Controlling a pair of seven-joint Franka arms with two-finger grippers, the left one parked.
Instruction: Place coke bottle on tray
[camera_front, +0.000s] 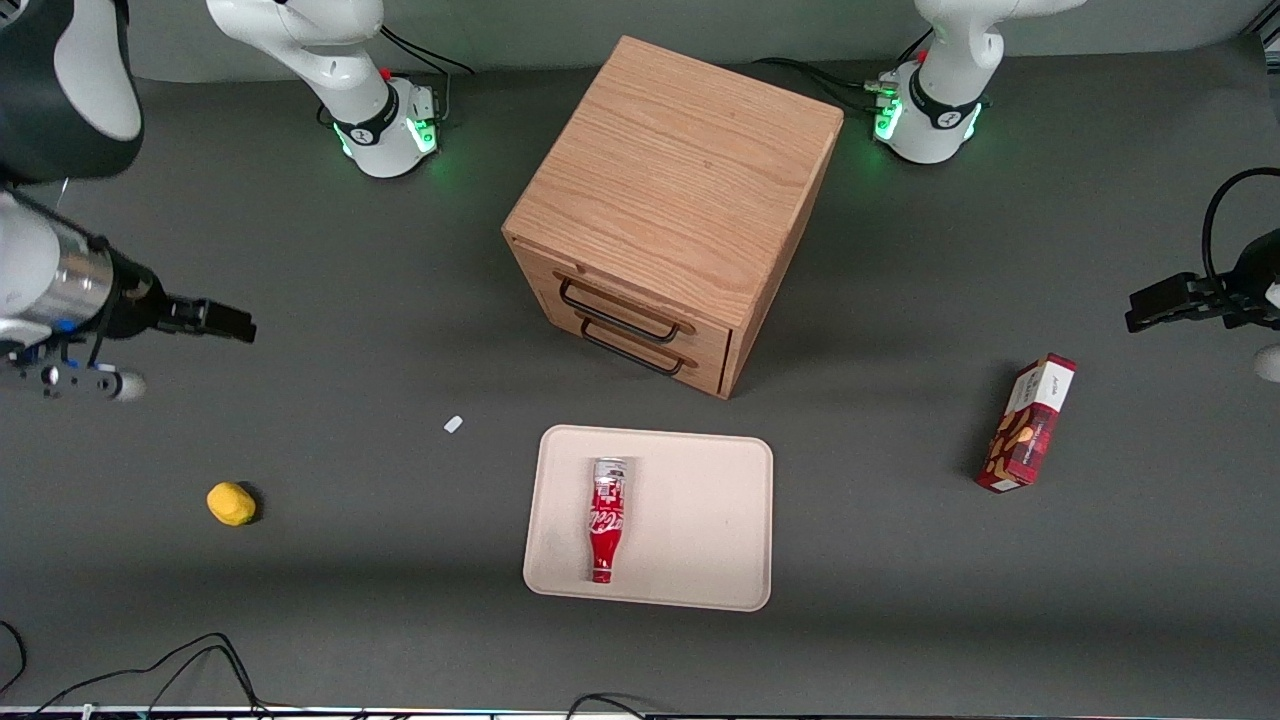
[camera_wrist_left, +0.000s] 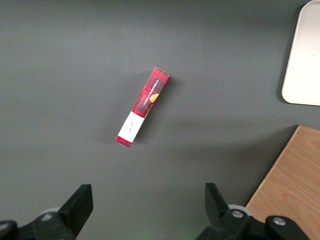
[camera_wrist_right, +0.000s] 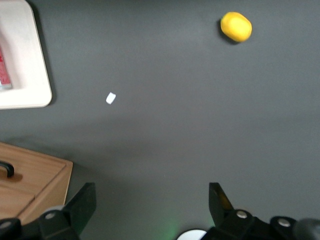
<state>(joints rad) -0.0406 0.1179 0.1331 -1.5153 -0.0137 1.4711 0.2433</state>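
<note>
In the front view, the end effector (camera_front: 235, 323) hangs above the table (camera_front: 400, 560) at the working arm's end, well apart from everything and holding nothing. How its fingers stand cannot be told from this view. The tray (camera_front: 700, 520) lies flat on the table, nearer to the camera than the wooden drawer cabinet (camera_front: 670, 210). The coke bottle (camera_front: 607, 518) lies on its side in the tray, silvery base toward the cabinet and red cap toward the camera. A yellow lemon (camera_front: 231, 503) and a small white scrap (camera_front: 453, 424) sit on the bare table toward the working arm's end. A red snack box (camera_front: 1027, 424) lies toward the parked arm's end.

In the left wrist view, the snack box (camera_wrist_left: 143, 106) lies alone on the table, with a corner of the tray (camera_wrist_left: 303, 60) and a cabinet edge (camera_wrist_left: 290, 185) showing.

In the right wrist view, the end effector (camera_wrist_right: 150, 207) has its fingers spread wide apart with nothing between them, above bare table. A corner of the tray (camera_wrist_right: 27, 65) shows with a sliver of the bottle (camera_wrist_right: 4, 72) in it. The lemon (camera_wrist_right: 236, 26), the white scrap (camera_wrist_right: 111, 98) and the cabinet (camera_wrist_right: 35, 180) are also in sight.
</note>
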